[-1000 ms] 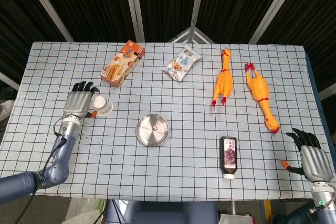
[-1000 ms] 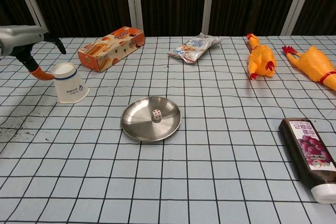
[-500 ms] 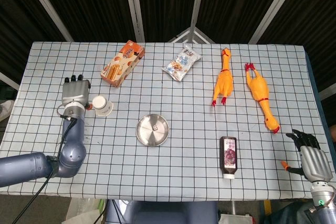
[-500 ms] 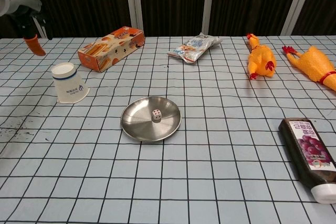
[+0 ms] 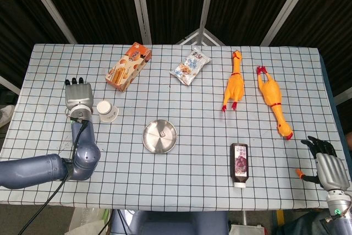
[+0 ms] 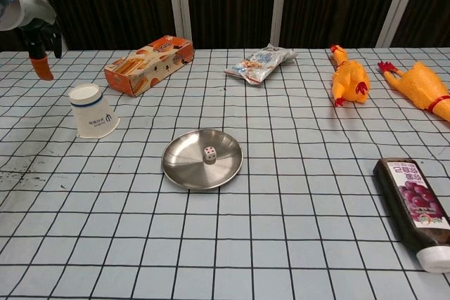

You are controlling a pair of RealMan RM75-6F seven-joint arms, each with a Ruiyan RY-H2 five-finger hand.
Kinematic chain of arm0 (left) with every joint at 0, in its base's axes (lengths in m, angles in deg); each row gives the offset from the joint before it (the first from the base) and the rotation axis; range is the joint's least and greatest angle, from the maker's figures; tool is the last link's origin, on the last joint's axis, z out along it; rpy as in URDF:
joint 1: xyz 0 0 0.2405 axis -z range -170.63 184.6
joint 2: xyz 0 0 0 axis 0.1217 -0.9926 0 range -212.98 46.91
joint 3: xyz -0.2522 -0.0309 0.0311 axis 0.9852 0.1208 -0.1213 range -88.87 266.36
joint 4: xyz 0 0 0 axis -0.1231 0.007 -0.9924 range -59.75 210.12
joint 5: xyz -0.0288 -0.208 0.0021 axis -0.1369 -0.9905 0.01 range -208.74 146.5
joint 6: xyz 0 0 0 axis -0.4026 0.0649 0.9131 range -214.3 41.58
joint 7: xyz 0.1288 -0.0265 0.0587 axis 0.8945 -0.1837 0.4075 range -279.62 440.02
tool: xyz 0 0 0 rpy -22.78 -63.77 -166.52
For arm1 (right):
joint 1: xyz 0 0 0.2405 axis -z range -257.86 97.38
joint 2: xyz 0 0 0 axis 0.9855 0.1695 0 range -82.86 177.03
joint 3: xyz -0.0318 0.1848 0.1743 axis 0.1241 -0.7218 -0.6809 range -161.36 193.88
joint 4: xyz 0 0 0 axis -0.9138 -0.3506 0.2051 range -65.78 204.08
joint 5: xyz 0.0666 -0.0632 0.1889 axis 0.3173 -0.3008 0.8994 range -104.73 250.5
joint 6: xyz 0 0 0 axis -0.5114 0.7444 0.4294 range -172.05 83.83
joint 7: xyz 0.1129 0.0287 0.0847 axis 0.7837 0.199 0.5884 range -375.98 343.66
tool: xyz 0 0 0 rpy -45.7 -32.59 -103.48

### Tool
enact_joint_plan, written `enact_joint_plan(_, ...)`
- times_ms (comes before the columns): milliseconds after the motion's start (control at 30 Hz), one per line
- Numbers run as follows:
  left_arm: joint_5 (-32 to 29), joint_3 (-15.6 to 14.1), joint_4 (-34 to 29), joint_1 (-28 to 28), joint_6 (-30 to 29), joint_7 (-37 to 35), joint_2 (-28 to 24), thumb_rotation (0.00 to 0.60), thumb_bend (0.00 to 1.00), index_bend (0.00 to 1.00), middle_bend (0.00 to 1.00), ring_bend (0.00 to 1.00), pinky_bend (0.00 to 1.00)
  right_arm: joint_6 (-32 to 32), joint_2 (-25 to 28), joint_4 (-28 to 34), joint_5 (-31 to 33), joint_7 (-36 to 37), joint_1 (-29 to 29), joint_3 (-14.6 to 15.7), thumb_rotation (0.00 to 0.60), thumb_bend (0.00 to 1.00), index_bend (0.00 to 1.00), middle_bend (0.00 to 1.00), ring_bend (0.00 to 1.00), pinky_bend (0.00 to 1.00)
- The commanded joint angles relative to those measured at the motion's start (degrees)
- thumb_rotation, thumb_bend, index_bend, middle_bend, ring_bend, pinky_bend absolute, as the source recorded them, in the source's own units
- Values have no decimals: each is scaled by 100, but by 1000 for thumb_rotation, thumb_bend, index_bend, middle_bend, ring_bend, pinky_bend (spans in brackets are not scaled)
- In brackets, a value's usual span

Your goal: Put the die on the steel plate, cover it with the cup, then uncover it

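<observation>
Nearby, left robot hand (image 5: 76, 95) hovers spread beside the cup (image 5: 106, 110), holding nothing.

Overhead head view; low chest view.

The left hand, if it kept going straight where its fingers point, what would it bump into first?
Probably nothing: the left hand points toward the far edge of the checked table, and that stretch looks free. The white paper cup sits beside it, though heights are unclear.
</observation>
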Motion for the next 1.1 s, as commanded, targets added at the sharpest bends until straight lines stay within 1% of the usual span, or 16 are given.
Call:
enact_joint_plan(33,124,-138,140,-57,202,31,74,600,382,260,36,0,0,21,-5,5,18,-18,-5,3,600,232,209,108,94,0)
enact_joint_plan(167,429,-325,345,-98,396,-9,222,600,381,258,36,0,0,83,5,28,56,-21,-26,0,600,232,209,108,96,0)
enact_joint_plan(533,970,-567,835,-199,811,-305,676,600,381,233,36,0,0,92,18,15,63,2,-24,4,600,231,209,108,96,0)
enact_joint_plan(700,1216,-588,858,-242,996,-496,752,600,381,243,37,0,0,115,17,9,75,5,-32,3,600,231,209,108,96,0)
enact_joint_plan(1100,1557,-615,813,-307,1028,-756,787,600,381,261,43,0,0,134,33,26,77,31,-37,8,600,232,209,108,96,0)
